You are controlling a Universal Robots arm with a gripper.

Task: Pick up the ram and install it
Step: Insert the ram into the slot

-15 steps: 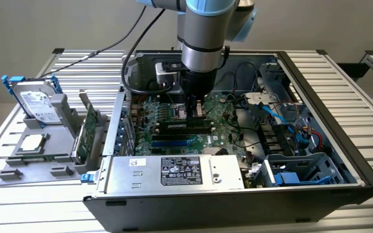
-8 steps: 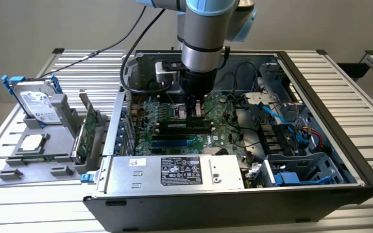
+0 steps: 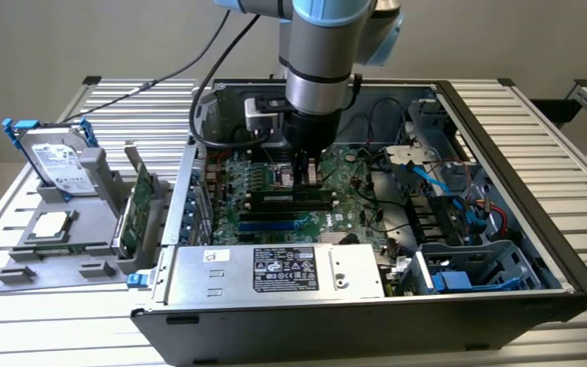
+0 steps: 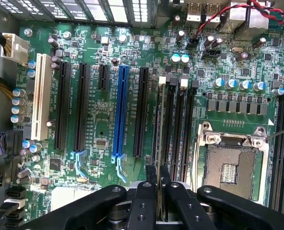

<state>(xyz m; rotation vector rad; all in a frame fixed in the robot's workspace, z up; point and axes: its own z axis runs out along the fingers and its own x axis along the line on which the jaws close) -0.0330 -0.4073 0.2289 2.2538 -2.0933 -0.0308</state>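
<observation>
Edgewise, the thin, flat ram (image 4: 159,143) sits clamped in the black pincer (image 4: 159,186).

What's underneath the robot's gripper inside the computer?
The black gripper pinches the thin dark-green ram stick edge-on over the black memory slots on the green motherboard. The stick covers the slot right beneath it.

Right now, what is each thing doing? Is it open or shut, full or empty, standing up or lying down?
gripper: shut on the ram.
ram: held on edge over the memory slots.
computer case: open, side off.
processor socket: empty.
blue slot: empty.
hard drive: standing in the grey holder.
expansion card: standing on edge in the holder.
processor chip: lying flat.
</observation>
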